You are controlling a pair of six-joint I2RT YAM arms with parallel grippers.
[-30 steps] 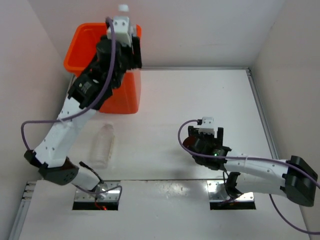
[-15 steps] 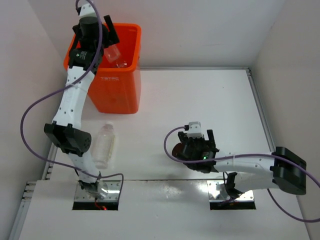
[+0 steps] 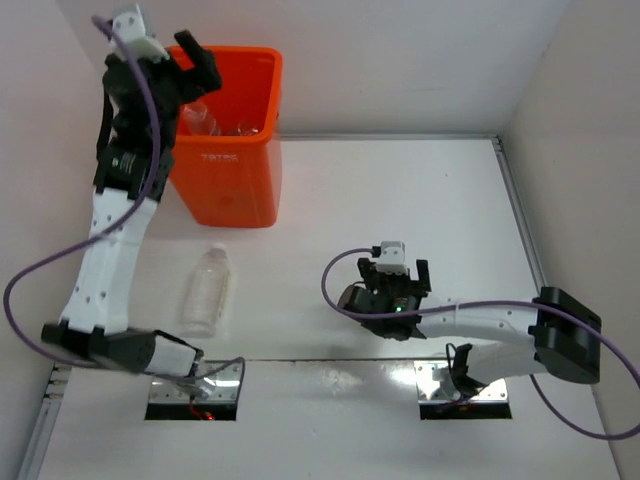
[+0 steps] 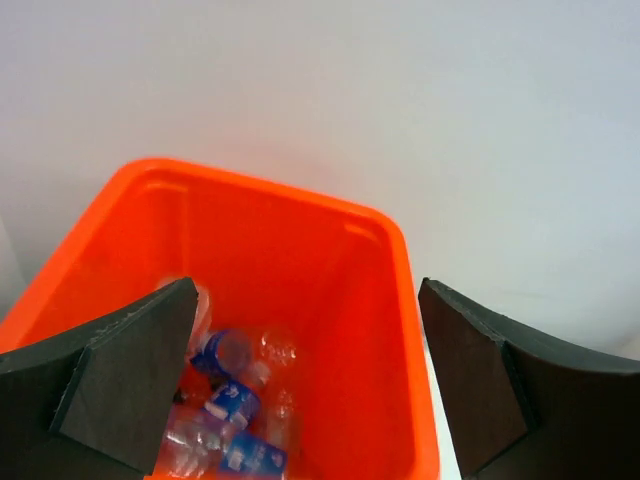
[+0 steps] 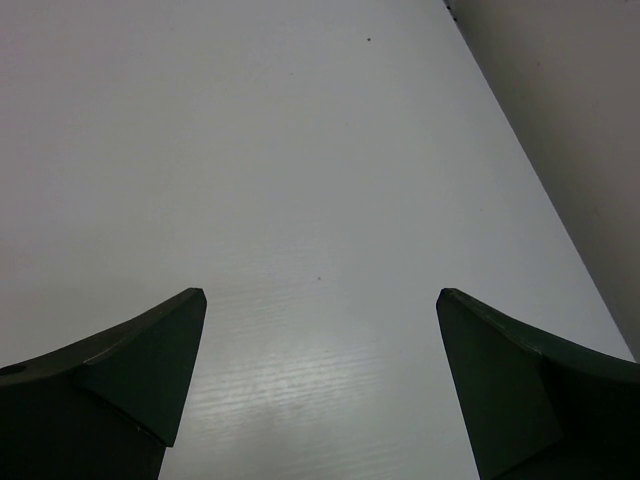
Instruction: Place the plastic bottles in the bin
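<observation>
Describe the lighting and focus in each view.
Top external: even light, sharp, though the clear bottle nearly vanishes against the white table. Left wrist: bottles in the bin look soft and blurred. Right wrist: pale glare on the table.

The left pincer (image 3: pixel 195 62) hung above the left side of the bin (image 3: pixel 228 175). Several bottles (image 4: pixel 228 405) lay heaped on the bin's floor, below and ahead of its fingers. One more bottle (image 3: pixel 205 290) lay on the table (image 3: pixel 400 190), well nearer the table's near edge than that pincer, in front of the bin and apart from it. The right pincer (image 3: pixel 392 272) stood low over the table, the lone bottle well off to its left and the bin far away, ahead and leftward.
</observation>
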